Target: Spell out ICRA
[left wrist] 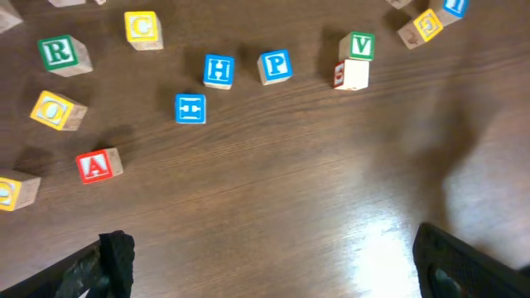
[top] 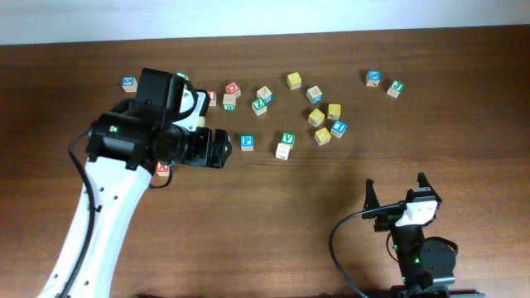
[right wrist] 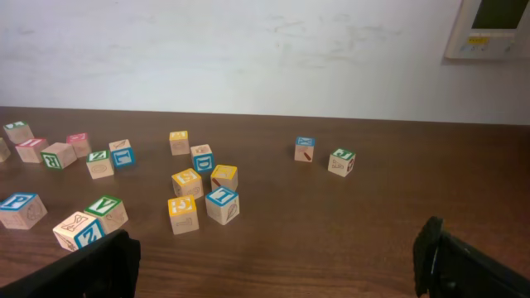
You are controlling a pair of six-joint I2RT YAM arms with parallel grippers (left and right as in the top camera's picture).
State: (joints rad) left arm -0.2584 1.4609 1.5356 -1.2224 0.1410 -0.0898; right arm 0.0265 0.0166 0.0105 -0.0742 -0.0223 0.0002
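Just beyond left tool, A block

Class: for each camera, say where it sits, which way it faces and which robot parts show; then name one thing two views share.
Overhead: above the table, looking down at a slant; shows both arms, left gripper and right gripper.
Left wrist: on the left arm, looking down at blocks; own fingers at bottom corners.
Right wrist: low, facing across the table to the wall; own fingers at bottom corners.
Shared: the P block shows in overhead and left wrist.
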